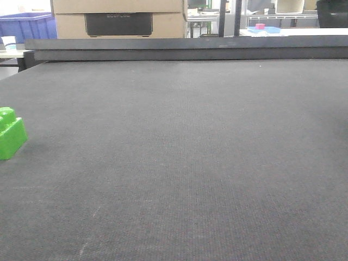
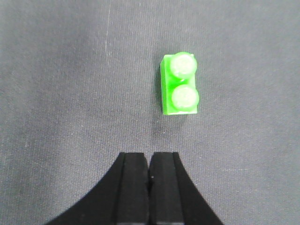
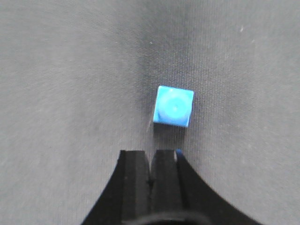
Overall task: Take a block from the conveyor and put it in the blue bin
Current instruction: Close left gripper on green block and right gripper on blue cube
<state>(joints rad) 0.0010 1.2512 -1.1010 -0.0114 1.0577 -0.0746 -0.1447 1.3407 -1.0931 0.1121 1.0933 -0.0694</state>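
Note:
The green block point(image 1: 11, 135) lies on the dark grey conveyor point(image 1: 190, 163) at the far left edge of the front view. In the left wrist view the block point(image 2: 180, 86) shows two round studs and sits ahead and slightly right of my left gripper point(image 2: 149, 157), which is shut on nothing and apart from it. My right gripper point(image 3: 151, 153) is shut and empty too, hovering just short of a small blue cube point(image 3: 173, 107) on the belt. A blue bin point(image 1: 27, 24) stands far back left, beyond the belt.
A darker raised rail point(image 1: 185, 49) runs along the belt's far edge. Behind it stand a cardboard box point(image 1: 119, 19) and shelving, with a tiny pink object point(image 1: 260, 26) on a blue plate. Neither arm shows in the front view.

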